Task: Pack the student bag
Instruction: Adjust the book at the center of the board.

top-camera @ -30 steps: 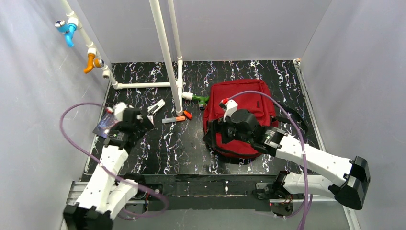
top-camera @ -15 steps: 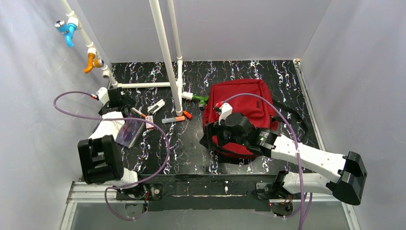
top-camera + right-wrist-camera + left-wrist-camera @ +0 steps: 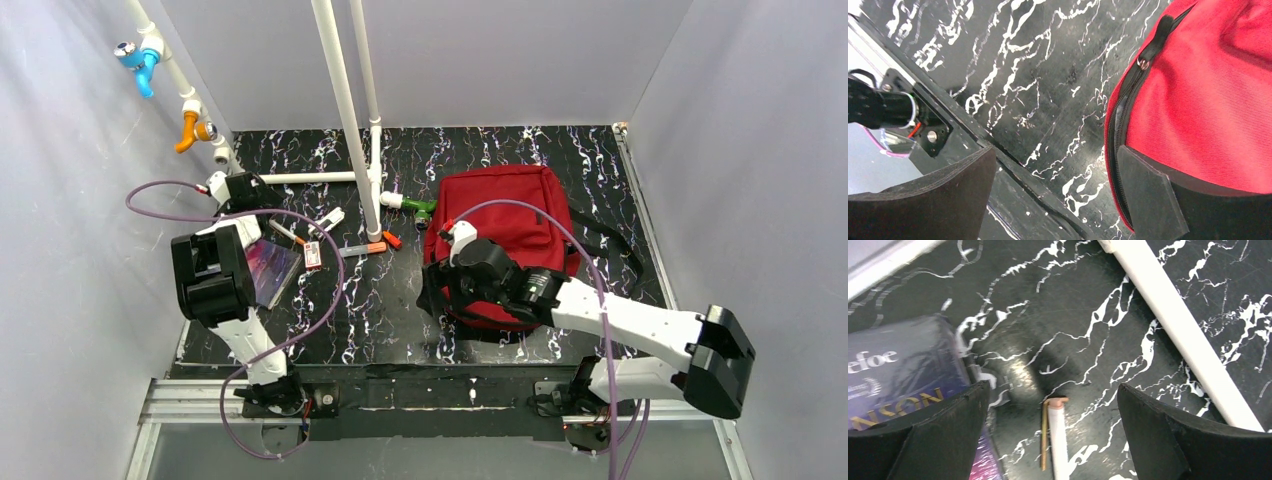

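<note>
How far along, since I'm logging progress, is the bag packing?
Done: nothing visibly packed; the book, markers and pen lie on the table, outside the student bag. In hand: nothing; the left gripper hangs open over the pen, the right gripper open beside the bag's zipper. Left: all of the packing.

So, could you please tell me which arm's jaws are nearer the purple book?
The left arm. Its open jaws hover over one edge of the purple book; the right arm is across the table, jaws beside the red student bag.
</note>
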`<state>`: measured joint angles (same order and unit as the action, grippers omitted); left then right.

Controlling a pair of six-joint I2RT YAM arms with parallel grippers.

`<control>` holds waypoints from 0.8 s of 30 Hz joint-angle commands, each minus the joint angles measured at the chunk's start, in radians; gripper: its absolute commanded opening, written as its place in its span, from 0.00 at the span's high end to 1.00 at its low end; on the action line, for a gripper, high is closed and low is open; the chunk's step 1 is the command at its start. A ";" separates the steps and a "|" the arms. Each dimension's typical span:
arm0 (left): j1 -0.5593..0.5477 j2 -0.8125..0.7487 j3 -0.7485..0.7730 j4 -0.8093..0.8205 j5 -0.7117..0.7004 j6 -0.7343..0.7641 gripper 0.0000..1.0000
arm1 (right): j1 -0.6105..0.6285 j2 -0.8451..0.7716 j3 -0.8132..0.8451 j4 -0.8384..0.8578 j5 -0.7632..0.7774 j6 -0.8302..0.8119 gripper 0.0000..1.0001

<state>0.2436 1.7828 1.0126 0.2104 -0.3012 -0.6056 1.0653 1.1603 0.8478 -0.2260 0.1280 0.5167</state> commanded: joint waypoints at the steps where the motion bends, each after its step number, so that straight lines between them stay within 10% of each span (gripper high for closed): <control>1: 0.027 0.044 0.069 -0.030 0.106 -0.094 0.02 | 0.004 0.071 0.059 0.047 -0.043 -0.011 0.02; 12: 0.068 -0.111 -0.066 -0.354 0.233 -0.347 0.03 | 0.026 0.168 0.054 0.154 -0.063 0.008 0.02; 24: 0.069 -0.621 -0.365 -0.506 0.345 -0.164 0.02 | 0.114 0.280 0.094 0.208 -0.064 0.019 0.02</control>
<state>0.3096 1.3106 0.6930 -0.1902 0.0132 -0.8810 1.1545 1.4048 0.8860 -0.0891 0.0704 0.5243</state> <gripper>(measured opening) 0.981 0.983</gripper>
